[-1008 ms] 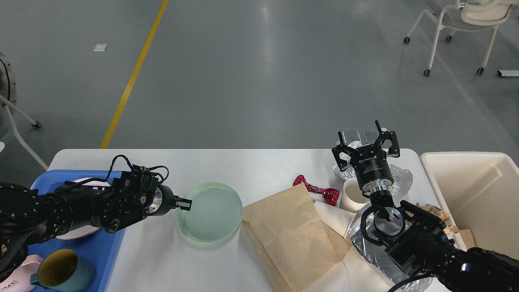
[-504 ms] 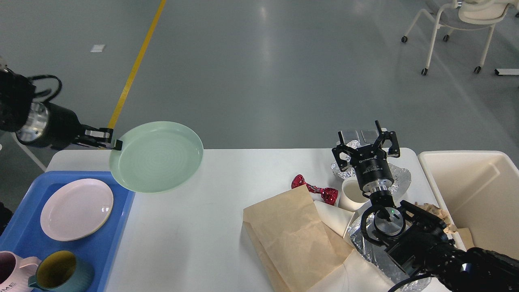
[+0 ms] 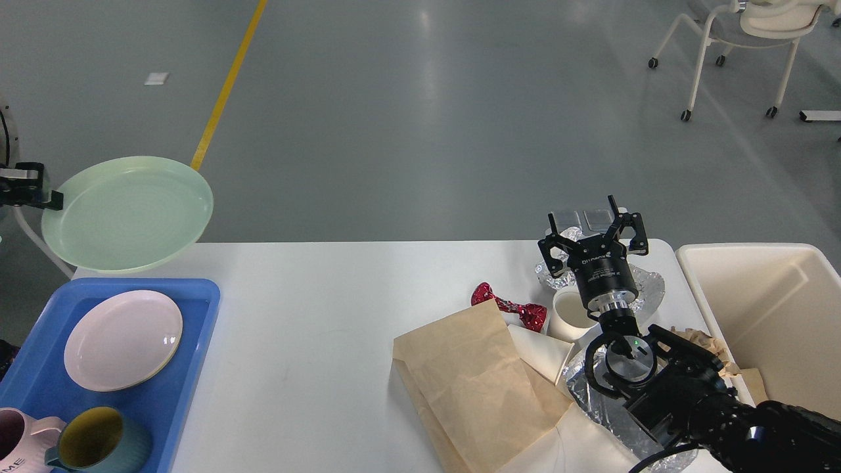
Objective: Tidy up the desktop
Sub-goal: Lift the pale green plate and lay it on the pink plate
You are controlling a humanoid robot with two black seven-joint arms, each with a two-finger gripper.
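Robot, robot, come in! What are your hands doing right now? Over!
Left gripper shut on green plate, held above blue tray. Right gripper open, empty, over foil. Paper bag, red wrapper on desktop.

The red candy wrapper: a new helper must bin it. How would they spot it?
On the desktop, look right of centre, at the far corner of the brown paper bag. The red candy wrapper lies there, the only shiny red, twisted thing among pale litter.
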